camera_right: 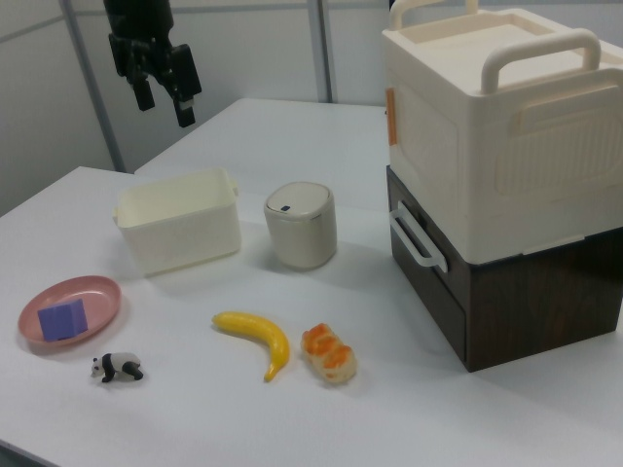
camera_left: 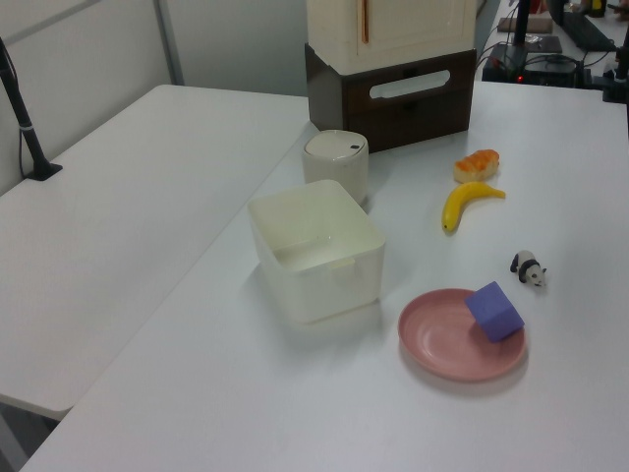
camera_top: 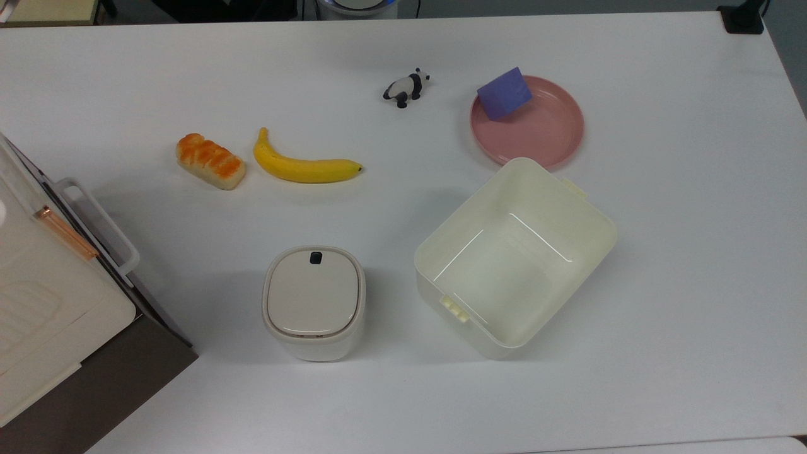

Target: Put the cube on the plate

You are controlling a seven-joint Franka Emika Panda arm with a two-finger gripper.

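The tool (camera_right: 164,100) hangs high above the counter (camera_top: 662,284), fingers apart and holding nothing. The cube (camera_top: 504,93) rests on the plate (camera_top: 548,135), against its rim nearest the toy panda (camera_top: 406,87); a tub (camera_top: 589,214) stands just beside the plate.

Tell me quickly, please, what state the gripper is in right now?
Gripper: open, holding nothing, raised above the table; the cube lies on the plate.
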